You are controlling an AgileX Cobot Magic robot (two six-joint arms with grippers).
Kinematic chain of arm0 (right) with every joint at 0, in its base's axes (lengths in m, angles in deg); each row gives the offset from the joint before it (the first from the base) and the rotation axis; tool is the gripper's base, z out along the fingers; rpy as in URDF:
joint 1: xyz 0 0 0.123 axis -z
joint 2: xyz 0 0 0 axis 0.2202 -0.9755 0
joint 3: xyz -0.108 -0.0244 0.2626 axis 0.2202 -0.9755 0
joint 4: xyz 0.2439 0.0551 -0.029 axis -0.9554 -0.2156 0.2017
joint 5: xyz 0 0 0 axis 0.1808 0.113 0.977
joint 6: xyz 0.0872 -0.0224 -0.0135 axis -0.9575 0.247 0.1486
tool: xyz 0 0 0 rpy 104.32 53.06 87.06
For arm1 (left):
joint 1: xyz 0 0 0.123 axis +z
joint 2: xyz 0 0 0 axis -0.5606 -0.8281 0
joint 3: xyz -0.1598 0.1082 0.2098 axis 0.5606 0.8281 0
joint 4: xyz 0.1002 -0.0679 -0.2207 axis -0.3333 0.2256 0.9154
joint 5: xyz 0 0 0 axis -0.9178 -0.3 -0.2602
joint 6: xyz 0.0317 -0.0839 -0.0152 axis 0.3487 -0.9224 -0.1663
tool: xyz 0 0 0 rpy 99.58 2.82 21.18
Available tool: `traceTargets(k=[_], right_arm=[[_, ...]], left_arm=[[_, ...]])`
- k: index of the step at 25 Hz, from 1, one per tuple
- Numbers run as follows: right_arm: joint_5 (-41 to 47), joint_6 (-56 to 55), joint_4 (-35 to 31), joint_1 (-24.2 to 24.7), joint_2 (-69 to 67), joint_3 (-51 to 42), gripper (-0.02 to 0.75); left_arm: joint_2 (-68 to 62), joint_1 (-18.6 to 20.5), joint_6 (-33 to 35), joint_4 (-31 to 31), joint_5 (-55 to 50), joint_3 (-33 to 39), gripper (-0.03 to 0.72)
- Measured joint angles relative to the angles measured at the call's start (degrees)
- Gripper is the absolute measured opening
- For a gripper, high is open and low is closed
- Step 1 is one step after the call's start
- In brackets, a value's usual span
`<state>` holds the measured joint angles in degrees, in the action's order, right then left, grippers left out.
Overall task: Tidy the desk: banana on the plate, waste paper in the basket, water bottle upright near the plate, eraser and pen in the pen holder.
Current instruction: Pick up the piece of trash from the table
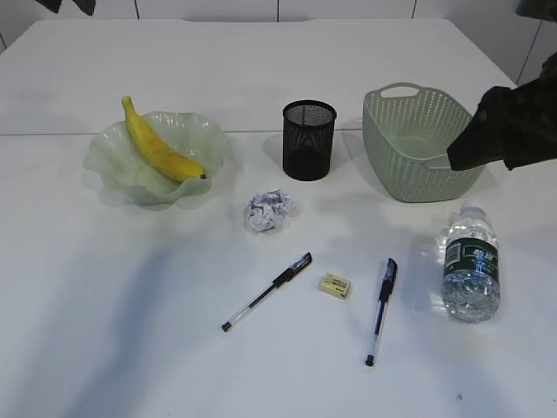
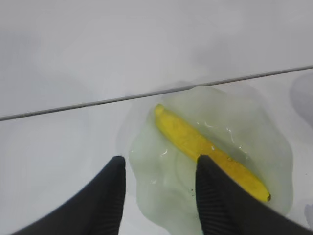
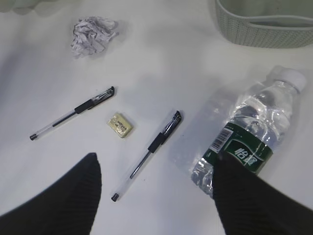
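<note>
White tabletop (image 1: 130, 348) fills the frame; a thin seam (image 1: 52, 133) crosses it horizontally in the upper third, also visible as a dark line (image 2: 73, 105) in the left wrist view. White wall panels (image 1: 209, 9) along the top edge

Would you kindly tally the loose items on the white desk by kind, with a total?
Yellow banana: 1
Clear black-capped pens: 2
Yellow eraser: 1
Crumpled white paper ball: 1
Clear plastic water bottle: 1
Containers, pale green plate, black mesh pen holder, green basket: 3
Total: 9
</note>
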<state>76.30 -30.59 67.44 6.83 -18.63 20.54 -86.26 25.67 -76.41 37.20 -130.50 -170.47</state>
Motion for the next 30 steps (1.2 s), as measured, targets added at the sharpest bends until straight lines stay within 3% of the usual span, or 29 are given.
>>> traceTargets(k=[9,30], right_arm=[[0.87,3.81,-2.65,-3.59,-5.84,4.01,0.526],[2.89,4.02,-4.94,-11.10,-20.62,18.17,0.526]], left_arm=[[5.30,0.00,0.10,-3.43,-3.10,0.00,0.332],[16.33,0.00,0.19,-4.10,-3.68,-0.03,0.328]])
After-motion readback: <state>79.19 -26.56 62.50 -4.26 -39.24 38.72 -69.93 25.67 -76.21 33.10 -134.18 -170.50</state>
